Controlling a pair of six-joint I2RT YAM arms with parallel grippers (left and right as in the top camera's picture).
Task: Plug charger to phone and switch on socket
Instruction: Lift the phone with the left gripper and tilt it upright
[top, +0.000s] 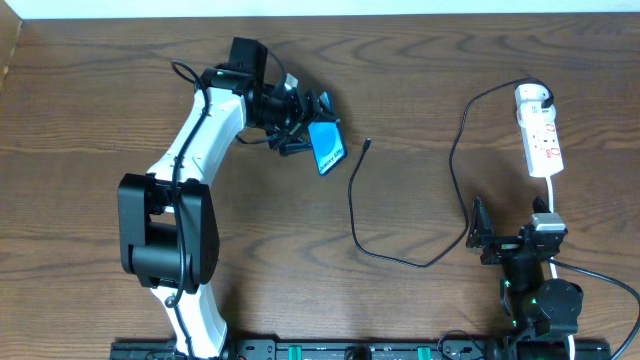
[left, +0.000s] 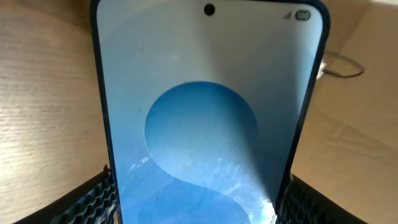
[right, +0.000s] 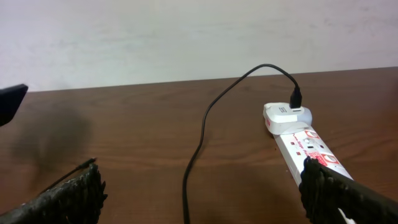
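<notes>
The phone (top: 327, 148) is gripped at its 2 long edges by the left pincer (top: 306, 132). The right pincer (top: 480, 238) is opened wide, empty, near the socket (top: 541, 135).

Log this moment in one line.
left gripper: shut on phone, tilted | right gripper: open, empty | charger: tip loose on table, adapter in socket | phone: unplugged

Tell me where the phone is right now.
In the overhead view, the phone is just above centre, clamped in the left gripper, with the charger's plug tip lying to its right.
</notes>
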